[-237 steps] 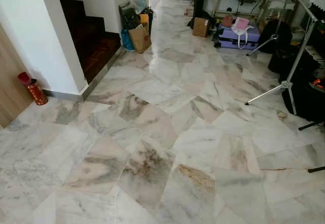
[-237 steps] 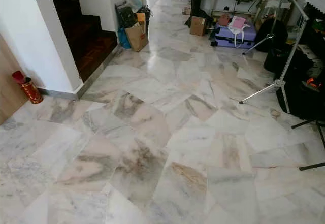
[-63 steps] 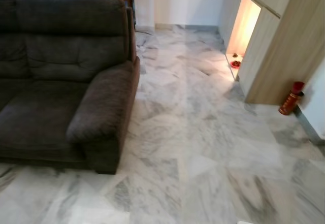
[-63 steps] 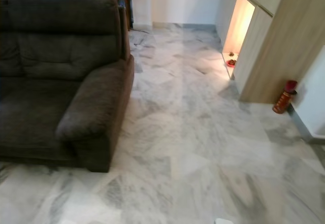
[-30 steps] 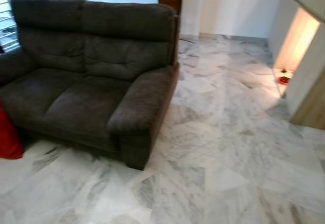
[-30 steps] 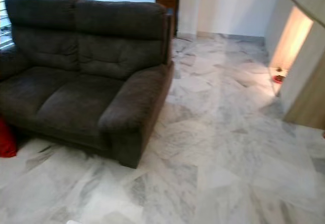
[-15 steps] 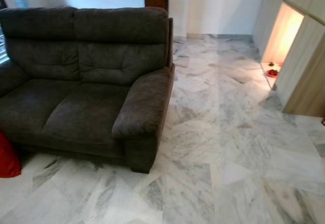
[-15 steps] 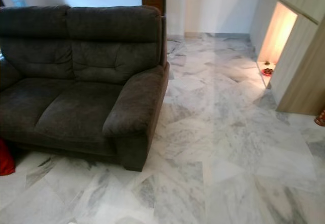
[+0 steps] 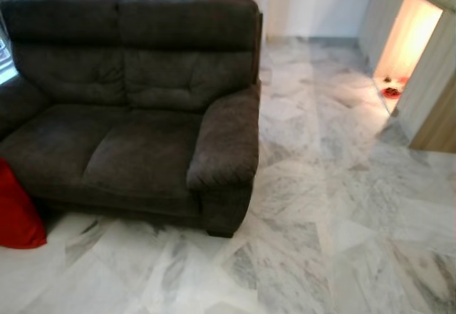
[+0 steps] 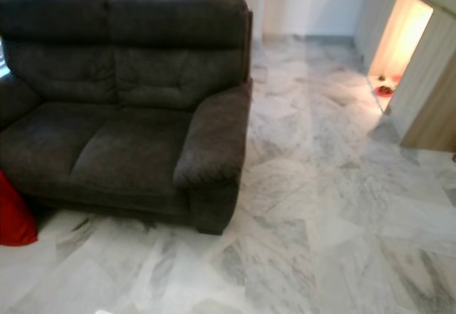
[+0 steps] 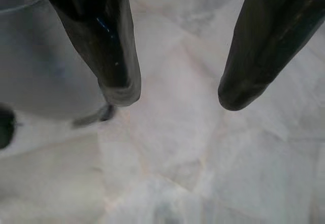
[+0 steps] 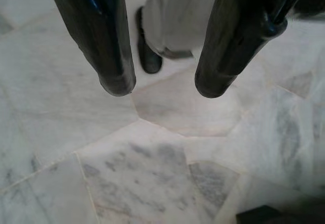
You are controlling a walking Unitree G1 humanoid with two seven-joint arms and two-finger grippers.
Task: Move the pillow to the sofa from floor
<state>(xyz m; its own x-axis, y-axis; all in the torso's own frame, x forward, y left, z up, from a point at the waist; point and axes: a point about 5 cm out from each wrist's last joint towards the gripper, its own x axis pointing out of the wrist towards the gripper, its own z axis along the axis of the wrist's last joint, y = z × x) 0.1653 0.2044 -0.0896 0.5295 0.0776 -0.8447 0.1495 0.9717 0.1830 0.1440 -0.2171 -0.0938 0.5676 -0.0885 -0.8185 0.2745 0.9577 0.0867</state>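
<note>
Since the red pillow [image 9: 18,211] lies on the marble floor [image 9: 335,207], touching the front of the dark sofa [image 9: 142,114] at its left end, it looks soft and light and should squash under a pinch, so a corner or upper edge seems the best hold. Both the left gripper [image 11: 175,99] and right gripper [image 12: 162,89] hang spread and empty above bare tiles.
</note>
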